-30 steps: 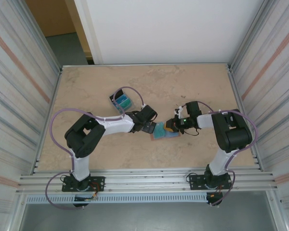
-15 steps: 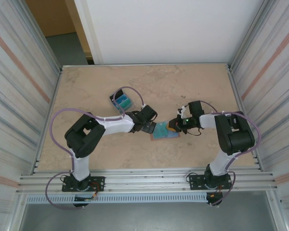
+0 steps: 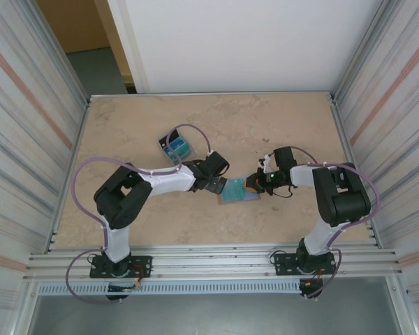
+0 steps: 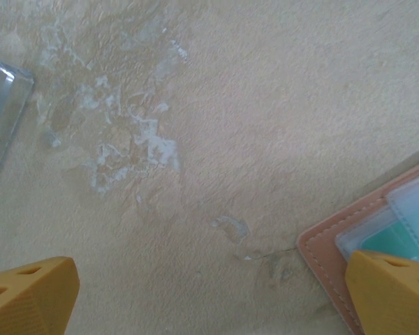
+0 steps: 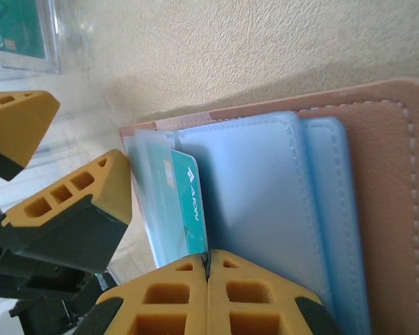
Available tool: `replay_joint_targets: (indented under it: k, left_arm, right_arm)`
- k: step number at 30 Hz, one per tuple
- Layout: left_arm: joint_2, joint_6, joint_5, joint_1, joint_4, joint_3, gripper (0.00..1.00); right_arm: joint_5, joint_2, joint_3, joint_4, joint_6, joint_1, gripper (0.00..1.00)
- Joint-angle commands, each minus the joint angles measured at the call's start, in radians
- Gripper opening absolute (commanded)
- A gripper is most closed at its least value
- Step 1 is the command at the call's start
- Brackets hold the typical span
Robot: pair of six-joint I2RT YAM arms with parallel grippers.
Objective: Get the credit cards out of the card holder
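Card holder (image 5: 394, 181) — one teal card (image 5: 187, 209) (pocketed) showing.

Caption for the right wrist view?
Right tool shut on a teal credit card in the open card holder; left tool open.

Card holder (image 5: 394, 181) open flat; teal card (image 5: 185, 206) pocketed.

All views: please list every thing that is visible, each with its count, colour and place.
table: one, beige, under everything
card holder: one, pink with blue pockets, open at table middle
teal card: one, teal, in a card holder pocket
clear box: one, transparent, back-left of card holder
loose cards: several, teal and blue, inside clear box
left gripper: one, yellow fingers, open at card holder's corner
right gripper: one, yellow fingers, shut, seemingly pinching teal card
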Motion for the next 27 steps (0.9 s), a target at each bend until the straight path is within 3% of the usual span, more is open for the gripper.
replay_joint_targets:
  k: [1, 17, 27]
  left_arm:
    - [-0.031, 0.044, -0.015, -0.024, -0.028, 0.056, 0.99]
    - [0.061, 0.041, 0.061, -0.041, -0.022, 0.075, 0.99]
    - [0.08, 0.043, 0.037, -0.042, -0.042, 0.065, 0.99]
  right_arm:
    - [0.004, -0.034, 0.0, -0.034, -0.019, -0.008, 0.0]
    - [-0.019, -0.022, -0.003, -0.011, -0.002, -0.008, 0.01]
    - [-0.032, -0.035, -0.008, -0.008, 0.002, -0.023, 0.01]
